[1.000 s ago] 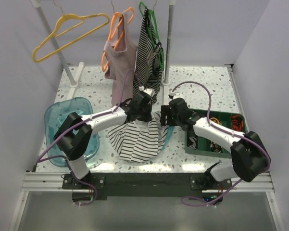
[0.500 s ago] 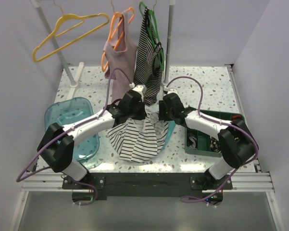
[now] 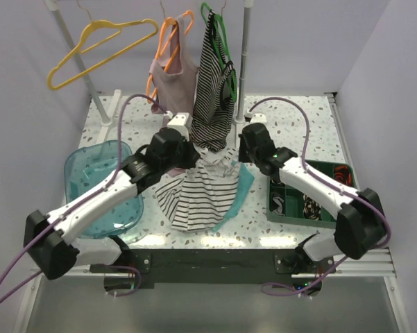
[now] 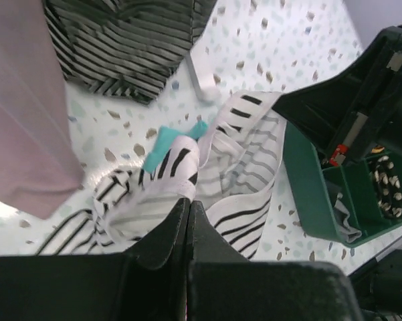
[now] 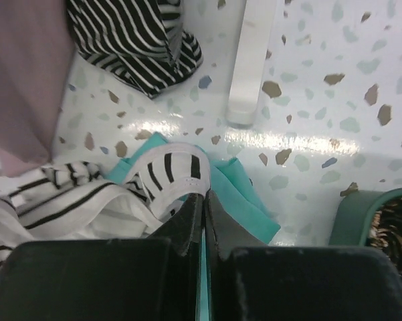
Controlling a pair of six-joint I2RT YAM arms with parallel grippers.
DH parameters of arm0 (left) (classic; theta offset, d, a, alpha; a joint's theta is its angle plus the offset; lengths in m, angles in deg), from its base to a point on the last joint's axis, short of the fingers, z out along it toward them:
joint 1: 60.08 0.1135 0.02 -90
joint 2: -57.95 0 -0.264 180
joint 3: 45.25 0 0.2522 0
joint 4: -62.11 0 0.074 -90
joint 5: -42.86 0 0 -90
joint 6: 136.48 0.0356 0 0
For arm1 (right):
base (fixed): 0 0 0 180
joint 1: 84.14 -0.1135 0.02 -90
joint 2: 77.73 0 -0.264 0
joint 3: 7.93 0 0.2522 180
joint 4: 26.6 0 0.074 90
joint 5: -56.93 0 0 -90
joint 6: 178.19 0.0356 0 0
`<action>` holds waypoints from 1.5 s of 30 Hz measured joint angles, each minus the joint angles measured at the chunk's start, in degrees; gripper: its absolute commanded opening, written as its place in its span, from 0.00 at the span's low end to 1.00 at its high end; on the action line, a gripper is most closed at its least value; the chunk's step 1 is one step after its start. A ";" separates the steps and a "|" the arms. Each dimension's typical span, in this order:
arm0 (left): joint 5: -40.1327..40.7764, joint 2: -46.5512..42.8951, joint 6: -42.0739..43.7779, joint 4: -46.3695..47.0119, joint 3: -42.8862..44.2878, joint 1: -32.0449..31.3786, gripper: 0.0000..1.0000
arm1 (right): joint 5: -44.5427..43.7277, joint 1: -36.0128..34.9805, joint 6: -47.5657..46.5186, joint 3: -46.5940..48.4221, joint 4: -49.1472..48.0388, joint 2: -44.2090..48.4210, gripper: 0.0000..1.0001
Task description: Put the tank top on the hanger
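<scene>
Far back hang three hangers [image 3: 168,41]. Left gripper [image 4: 189,200] and right gripper [image 5: 204,195] pinch one tank top [image 3: 201,198] over the speckled table [image 3: 291,132].

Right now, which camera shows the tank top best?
The top camera. It shows nearly all of the tank top at once, spread over the table. Each wrist camera shows only a bunched striped part, up close.
</scene>
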 measured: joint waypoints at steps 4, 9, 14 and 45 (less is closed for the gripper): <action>4.02 -7.98 4.09 -4.35 6.32 0.17 0.00 | -1.03 0.00 -1.05 7.87 4.55 6.64 0.00; 8.48 -15.43 11.21 -6.05 19.43 0.24 0.00 | -1.51 0.00 -2.32 21.62 6.84 12.37 0.00; 10.36 -17.25 17.40 -3.48 30.93 0.24 0.00 | -2.32 0.00 -3.37 35.54 9.20 12.87 0.00; -7.87 -29.11 2.51 0.04 -26.34 0.24 0.46 | 9.88 -0.17 6.73 -20.24 12.44 27.45 0.24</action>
